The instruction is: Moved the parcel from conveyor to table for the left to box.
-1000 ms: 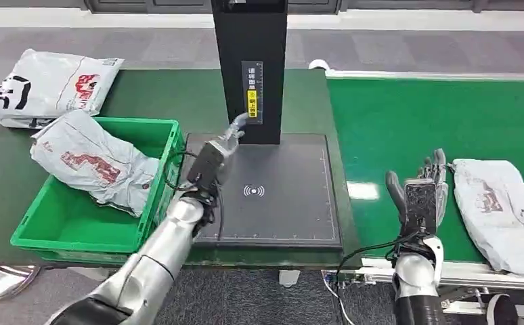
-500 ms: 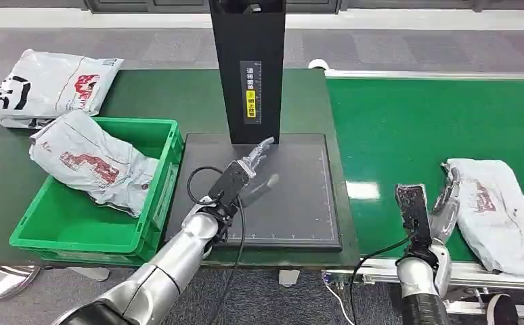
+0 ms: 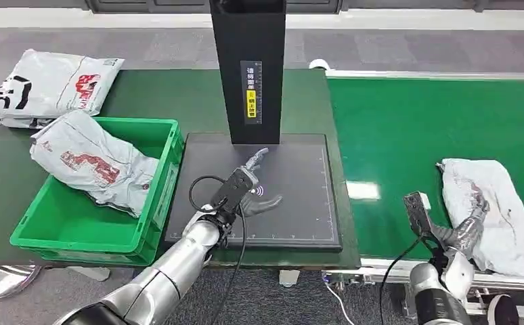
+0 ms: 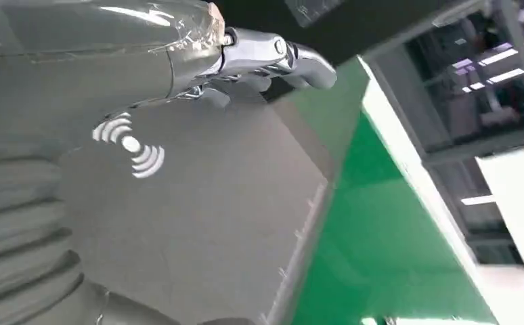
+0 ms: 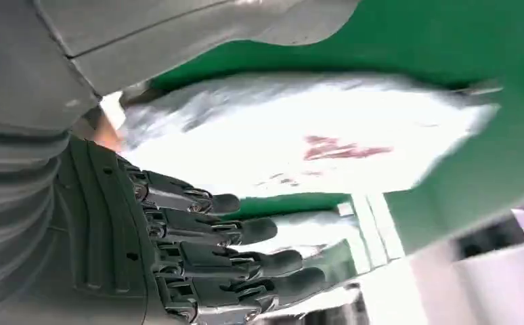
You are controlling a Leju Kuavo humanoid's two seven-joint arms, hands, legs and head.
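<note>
While the parcel (image 3: 492, 204) lies flat on the green conveyor (image 3: 415, 128), to the right of the dark scanning pad (image 3: 300, 203), the right hand (image 3: 468, 227) reaches against its near left edge. In the right wrist view the dark fingers (image 5: 246, 230) stretch out straight and apart just under the white, red-printed bag, with nothing clamped between them; whether they touch it I cannot tell. The left hand (image 3: 256, 193) hovers over the pad's middle, close to the white wave mark (image 4: 132, 145), its fingers spread and empty. Behind the pad rises a black post (image 3: 248, 68) bearing a yellow label. Left of the pad, on the table (image 3: 178, 95), stands a green crate (image 3: 76, 223) with a grey bag (image 3: 90, 162) lying partly over its far left rim. Beyond the crate, at the table's far left corner, rests another grey bag (image 3: 49, 84) printed in black and red.
</note>
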